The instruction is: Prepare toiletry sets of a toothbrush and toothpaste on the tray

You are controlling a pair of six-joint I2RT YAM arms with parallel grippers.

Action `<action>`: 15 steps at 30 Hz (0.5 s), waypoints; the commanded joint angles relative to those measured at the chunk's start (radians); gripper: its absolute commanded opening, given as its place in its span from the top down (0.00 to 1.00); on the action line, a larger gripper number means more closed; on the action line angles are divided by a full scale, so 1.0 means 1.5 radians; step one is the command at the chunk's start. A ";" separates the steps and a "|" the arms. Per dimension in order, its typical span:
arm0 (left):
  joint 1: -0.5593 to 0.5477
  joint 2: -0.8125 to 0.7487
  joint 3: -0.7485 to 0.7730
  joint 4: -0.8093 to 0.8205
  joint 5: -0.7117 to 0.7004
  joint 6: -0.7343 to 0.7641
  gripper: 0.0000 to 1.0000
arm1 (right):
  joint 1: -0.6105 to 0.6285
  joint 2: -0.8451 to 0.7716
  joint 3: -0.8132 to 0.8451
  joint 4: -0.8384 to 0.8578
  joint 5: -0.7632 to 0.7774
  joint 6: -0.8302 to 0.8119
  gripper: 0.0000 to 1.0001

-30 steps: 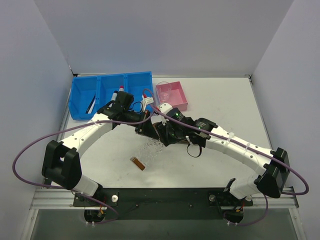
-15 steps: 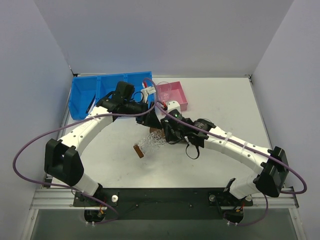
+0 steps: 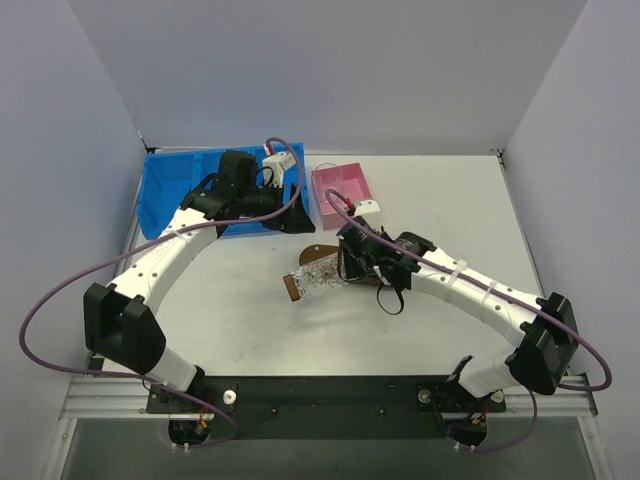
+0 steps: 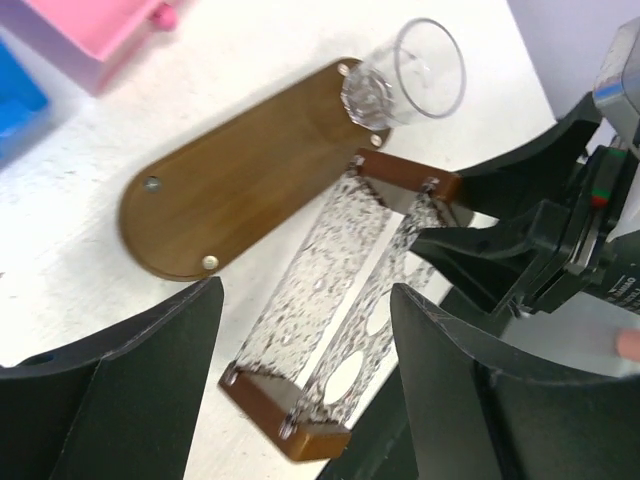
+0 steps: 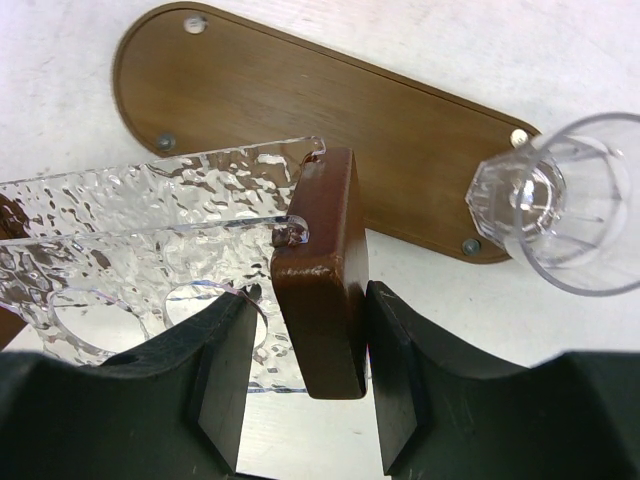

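At the tabletop's middle, my right gripper (image 5: 312, 340) clamps the brown wooden end block (image 5: 320, 250), the surest hold on a probably light, brittle, clear dimpled-plastic rack (image 5: 150, 230); my left gripper (image 4: 305, 300) gapes wide, empty.

I work on a flat white matte tabletop (image 3: 450, 200), w/ 3 plain pale grey wall panels (image 3: 330, 70) boxing it at back, left & right. Light's soft, even. A flat black base plate (image 3: 330, 395) runs along the near edge.
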 commanded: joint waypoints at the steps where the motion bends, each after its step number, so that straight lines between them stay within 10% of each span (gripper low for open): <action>1: 0.002 -0.058 0.015 0.015 -0.159 0.000 0.22 | -0.028 0.006 0.034 -0.035 0.038 0.075 1.00; 15: 0.002 -0.097 -0.058 0.008 -0.210 -0.042 0.22 | -0.116 0.076 0.090 -0.091 0.022 0.178 1.00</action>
